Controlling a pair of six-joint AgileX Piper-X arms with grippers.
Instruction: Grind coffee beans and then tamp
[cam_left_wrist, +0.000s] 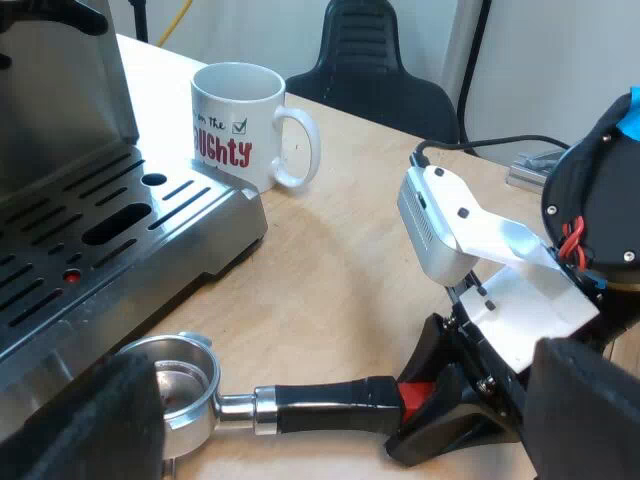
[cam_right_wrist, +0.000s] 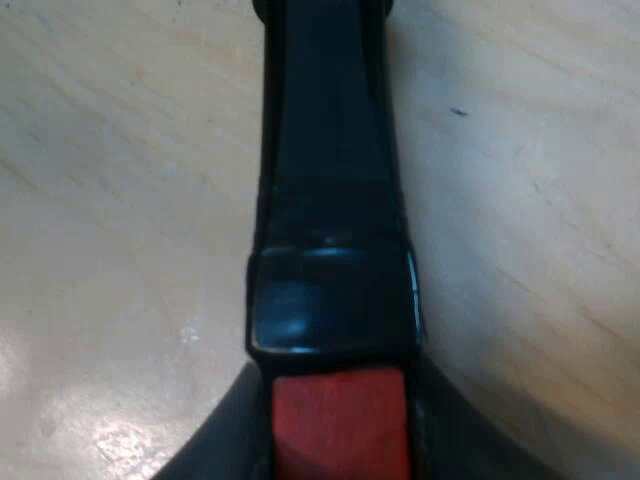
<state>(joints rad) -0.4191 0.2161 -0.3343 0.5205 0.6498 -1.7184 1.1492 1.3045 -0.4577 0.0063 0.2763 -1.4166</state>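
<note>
The metal holder (cam_left_wrist: 185, 390) lies level, low over the wooden table (cam_left_wrist: 350, 260), with its round basket just off the espresso machine's (cam_left_wrist: 60, 100) drip tray (cam_left_wrist: 110, 230). Its dark handle (cam_left_wrist: 320, 408) ends in red (cam_left_wrist: 415, 398). My right gripper (cam_left_wrist: 430, 410) is at that red end, one black finger on each side. In the right wrist view the handle (cam_right_wrist: 330, 200) runs away from the camera, and the right gripper (cam_right_wrist: 340, 440) is shut around the red end (cam_right_wrist: 340, 420). My left gripper (cam_left_wrist: 340, 425) stands open, its fingers (cam_left_wrist: 95, 420) wide apart on either side of the holder.
A white mug (cam_left_wrist: 240, 120) with red and black lettering stands on the table beside the drip tray's corner. A black chair (cam_left_wrist: 375, 70) stands beyond the table's edge. A grey flat object (cam_left_wrist: 535, 168) lies on the table near the right arm.
</note>
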